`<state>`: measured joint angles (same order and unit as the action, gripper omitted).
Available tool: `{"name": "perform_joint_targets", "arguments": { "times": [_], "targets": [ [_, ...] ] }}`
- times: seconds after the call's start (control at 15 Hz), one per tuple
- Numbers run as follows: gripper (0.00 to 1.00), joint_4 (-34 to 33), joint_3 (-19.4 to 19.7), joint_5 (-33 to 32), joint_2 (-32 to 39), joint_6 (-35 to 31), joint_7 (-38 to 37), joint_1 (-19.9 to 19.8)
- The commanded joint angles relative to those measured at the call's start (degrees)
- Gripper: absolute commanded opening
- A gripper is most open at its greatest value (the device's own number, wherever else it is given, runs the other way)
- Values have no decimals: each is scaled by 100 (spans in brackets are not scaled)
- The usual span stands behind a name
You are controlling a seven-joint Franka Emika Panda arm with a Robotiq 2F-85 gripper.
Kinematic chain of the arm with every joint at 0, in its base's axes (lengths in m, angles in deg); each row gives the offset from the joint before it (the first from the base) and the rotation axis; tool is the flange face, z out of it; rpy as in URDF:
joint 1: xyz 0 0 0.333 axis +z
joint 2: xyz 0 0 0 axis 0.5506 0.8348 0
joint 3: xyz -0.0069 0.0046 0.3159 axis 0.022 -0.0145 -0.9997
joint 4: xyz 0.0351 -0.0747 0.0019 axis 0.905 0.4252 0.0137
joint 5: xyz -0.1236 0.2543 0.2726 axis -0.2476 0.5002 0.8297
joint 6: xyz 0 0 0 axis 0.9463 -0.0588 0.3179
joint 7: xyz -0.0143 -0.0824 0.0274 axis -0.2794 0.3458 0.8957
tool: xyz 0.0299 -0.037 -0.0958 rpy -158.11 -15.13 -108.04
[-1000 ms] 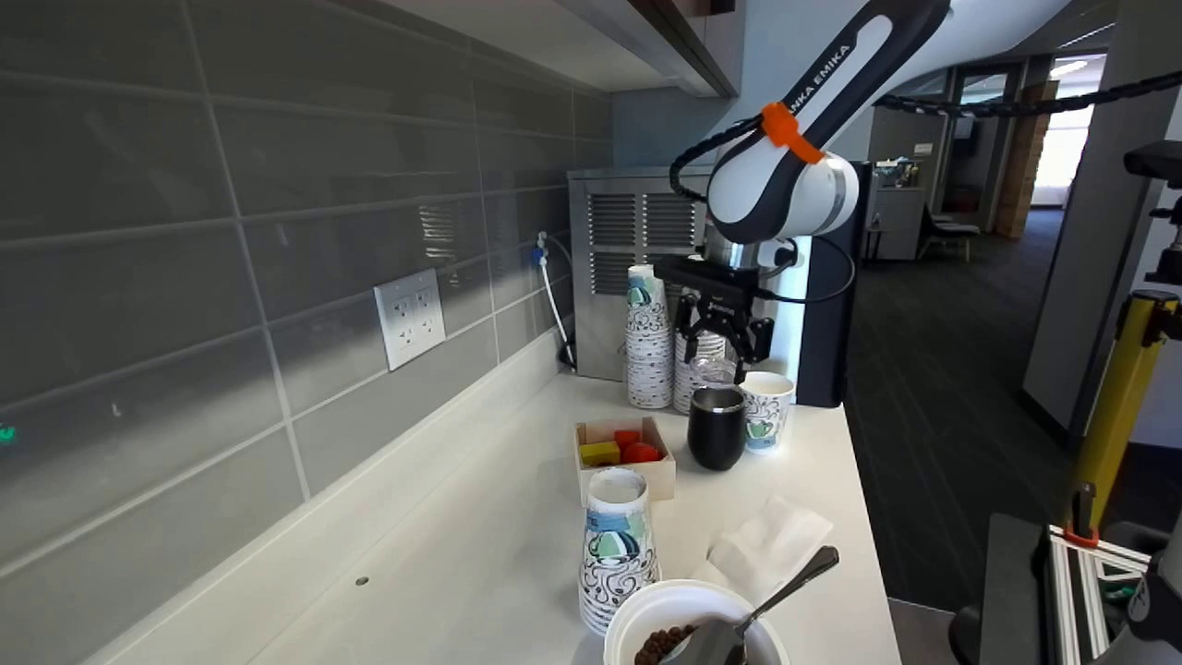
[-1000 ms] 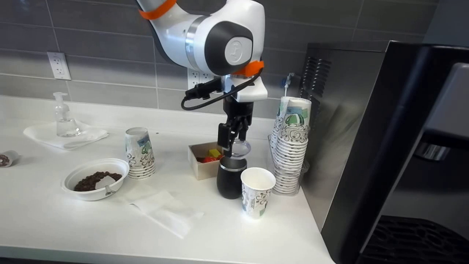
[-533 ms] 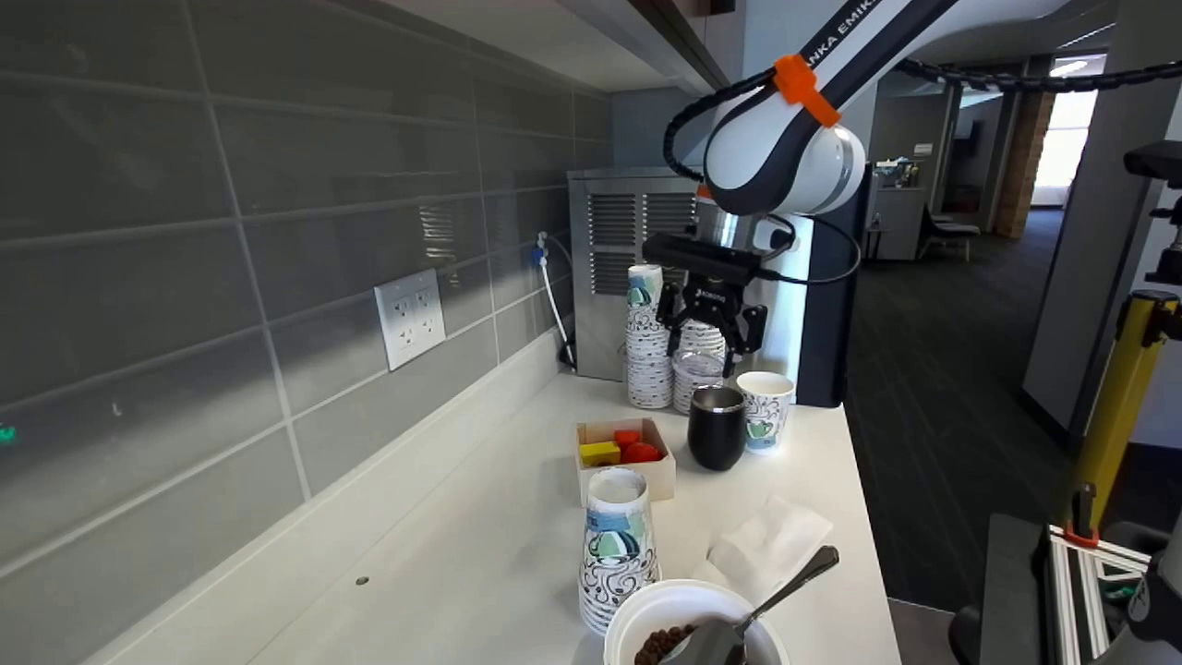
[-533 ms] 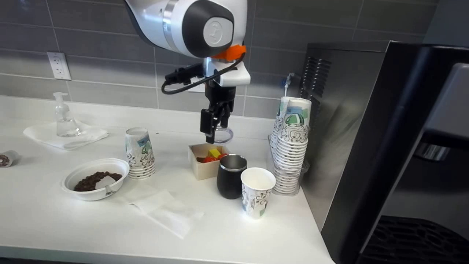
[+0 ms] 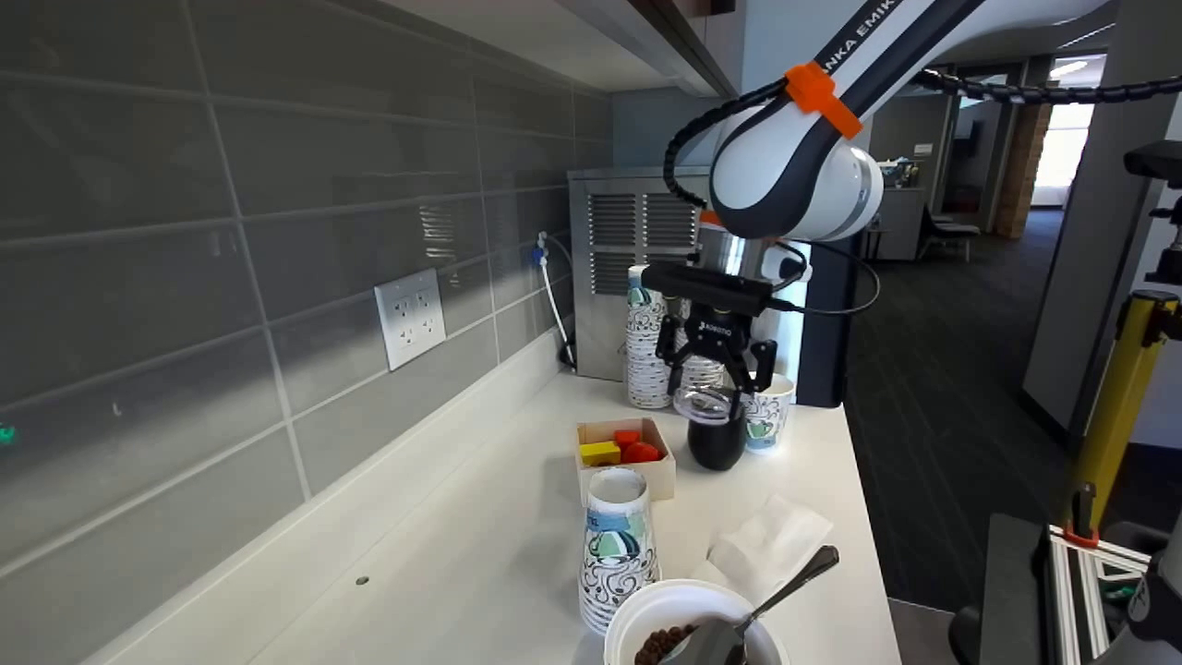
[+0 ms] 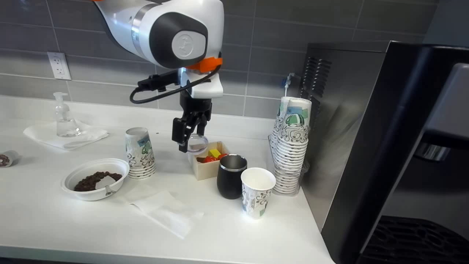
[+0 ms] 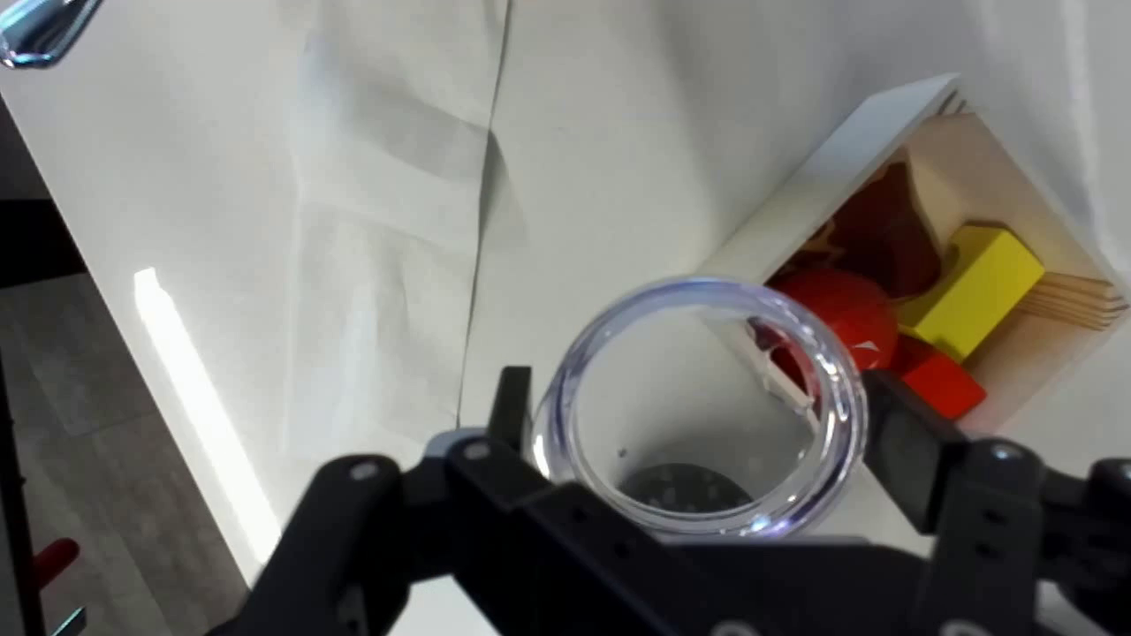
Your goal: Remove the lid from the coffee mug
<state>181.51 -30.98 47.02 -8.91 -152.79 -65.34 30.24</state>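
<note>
In an exterior view the clear lid [image 6: 198,144] hangs, tilted, just left of frame centre, off the mug [image 6: 231,181] and apart from it. In the wrist view, fingers [image 7: 511,406] of the gripper [image 7: 702,417] clasp it by opposite sides of its rim; its round face shows nearly full, below centre. The mug stands upright, long axis vertical, open mouth up. In an exterior view "ROBOTIQ" is legible on the gripper and, partial, "ANKA EMIK" on the arm [image 5: 785,166]. Small marks on the cup [image 6: 258,194] cannot be read.
</note>
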Motion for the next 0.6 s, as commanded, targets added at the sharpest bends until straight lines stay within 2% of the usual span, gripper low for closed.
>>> {"name": "perform_joint_targets", "arguments": {
  "times": [0.0, 0.33, 0.53],
  "targets": [
    [65, 331, -2, 307, -3, -358, -29, 9],
    [65, 210, 7, 484, 423, -398, 41, 41],
    [65, 89, -1, 298, 734, -435, -102, 4]
  ]
}}
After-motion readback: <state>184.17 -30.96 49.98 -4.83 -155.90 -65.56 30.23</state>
